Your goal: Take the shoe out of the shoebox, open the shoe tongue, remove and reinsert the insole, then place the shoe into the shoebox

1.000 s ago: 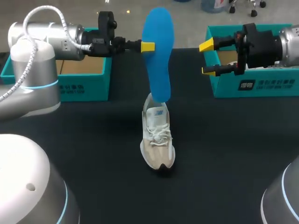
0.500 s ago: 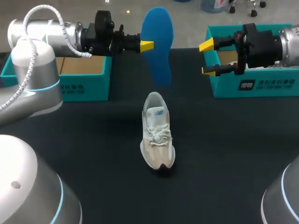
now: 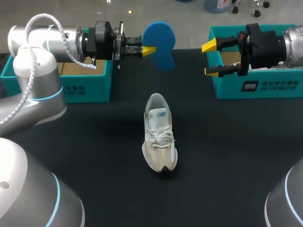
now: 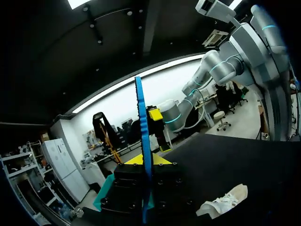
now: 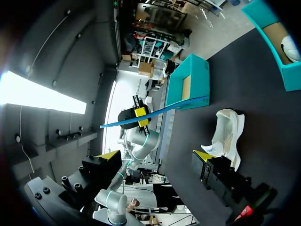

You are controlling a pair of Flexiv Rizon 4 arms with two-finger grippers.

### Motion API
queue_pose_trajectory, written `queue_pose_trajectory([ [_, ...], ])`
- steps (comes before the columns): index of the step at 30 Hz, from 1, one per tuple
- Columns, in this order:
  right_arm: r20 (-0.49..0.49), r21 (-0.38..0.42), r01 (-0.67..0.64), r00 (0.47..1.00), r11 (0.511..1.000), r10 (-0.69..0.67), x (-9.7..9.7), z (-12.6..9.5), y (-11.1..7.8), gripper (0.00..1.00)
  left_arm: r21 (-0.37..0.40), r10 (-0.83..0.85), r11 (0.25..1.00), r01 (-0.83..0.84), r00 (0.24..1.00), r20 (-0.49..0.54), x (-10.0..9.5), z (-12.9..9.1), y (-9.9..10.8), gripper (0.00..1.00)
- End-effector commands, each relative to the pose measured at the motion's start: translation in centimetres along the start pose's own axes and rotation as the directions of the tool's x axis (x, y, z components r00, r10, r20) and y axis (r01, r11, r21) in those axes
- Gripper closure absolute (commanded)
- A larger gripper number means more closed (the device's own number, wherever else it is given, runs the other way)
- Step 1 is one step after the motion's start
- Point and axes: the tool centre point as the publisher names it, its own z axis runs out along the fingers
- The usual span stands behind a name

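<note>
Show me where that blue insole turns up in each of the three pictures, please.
Head view: the blue insole is held in the left hand, beyond the shoe.
Left wrist view: edge-on, a thin blue strip rising between that hand's fingers.
Right wrist view: a thin blue line ahead of the open right hand, in the left hand's grip.
Shared landmark: the shoe.

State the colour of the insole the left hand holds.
Bright blue insole, best seen in the head view.
</note>
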Motion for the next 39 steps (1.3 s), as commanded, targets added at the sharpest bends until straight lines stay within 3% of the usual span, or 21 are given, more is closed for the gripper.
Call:
queue_pose_trajectory([
  [1, 0.001, -0.001, -0.001, 1.0, 1.0, 0.001, 0.0, 0.2, 0.0, 0.0, -0.077, 0.325, 0.941, -0.331, 0.943, -0.076, -0.2, -0.5, 0.7, 1.0],
  [5, 0.001, -0.001, -0.001, 1.0, 1.0, 0.001, 0.0, 0.2, 0.0, 0.0, -0.069, 0.487, 0.869, -0.49, 0.872, -0.048, -0.4, -0.9, 0.9, 1.0],
  [10, 0.001, -0.001, -0.001, 1.0, 1.0, 0.001, 0.0, 0.2, 0.0, 0.0, -0.088, 0.705, 0.708, -0.701, 0.709, 0.017, -0.9, -1.1, 0.7, 1.0],
  [13, 0.001, -0.001, -0.001, 1.0, 1.0, 0.001, 0.0, 0.2, 0.0, 0.0, -0.106, 0.803, 0.596, -0.796, 0.592, 0.071, -1.1, -1.2, 0.5, 1.0],
  [17, 0.001, -0.001, -0.001, 1.0, 1.0, 0.001, 0.0, 0.2, 0.0, 0.0, -0.203, 0.918, 0.394, -0.896, 0.396, 0.034, -1.3, -1.1, 0.5, 1.0],
  [32, 0.001, -0.001, -0.001, 1.0, 1.0, 0.001, 0.0, 0.2, 0.0, 0.0, -0.202, 0.922, 0.386, -0.9, 0.386, 0.038, -1.2, -1.1, 0.5, 1.0],
  [39, 0.001, -0.001, -0.001, 1.0, 1.0, 0.001, 0.0, 0.2, 0.0, 0.0, -0.177, 0.917, 0.39, -0.904, 0.399, -0.019, -0.7, -1.2, 1.0, 1.0],
])
